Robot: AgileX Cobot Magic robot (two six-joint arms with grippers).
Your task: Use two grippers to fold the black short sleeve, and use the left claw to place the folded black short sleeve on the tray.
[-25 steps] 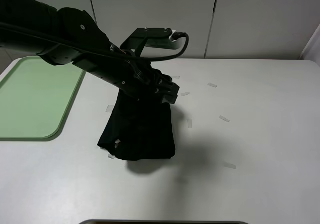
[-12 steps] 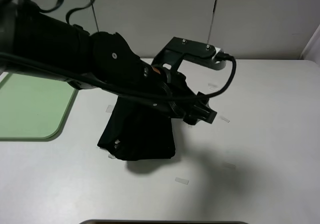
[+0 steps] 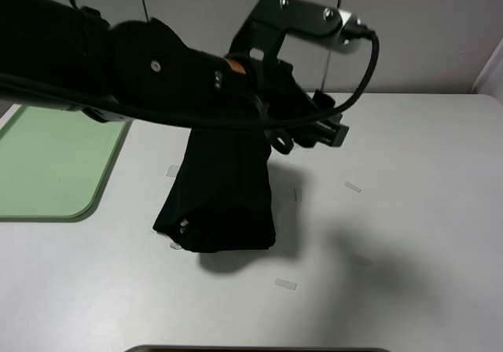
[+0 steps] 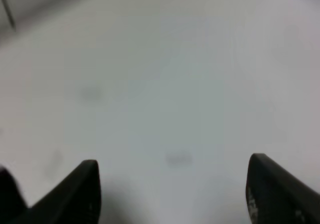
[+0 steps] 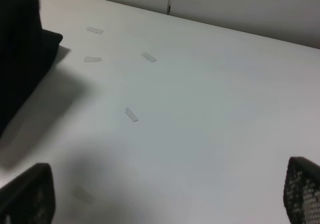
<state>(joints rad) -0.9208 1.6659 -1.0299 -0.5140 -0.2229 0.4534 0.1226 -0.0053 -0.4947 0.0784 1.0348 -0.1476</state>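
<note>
Left black claw gripper (image 4: 172, 194): fingers spread, empty, has lifted off cloth and swung right. Right claw gripper (image 5: 170, 194): spread, empty. Folded black cloth short sleeve (image 3: 224, 203) unmoved on white table (image 3: 409, 210), near pale-green plastic tray (image 3: 47, 163). Placing still pending.

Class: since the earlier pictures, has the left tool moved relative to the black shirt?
Yes. The left tool has swung rightward, from the black short sleeve's far right corner to clear of its right edge.

Bright, soft shadows; left wrist blurred
</note>
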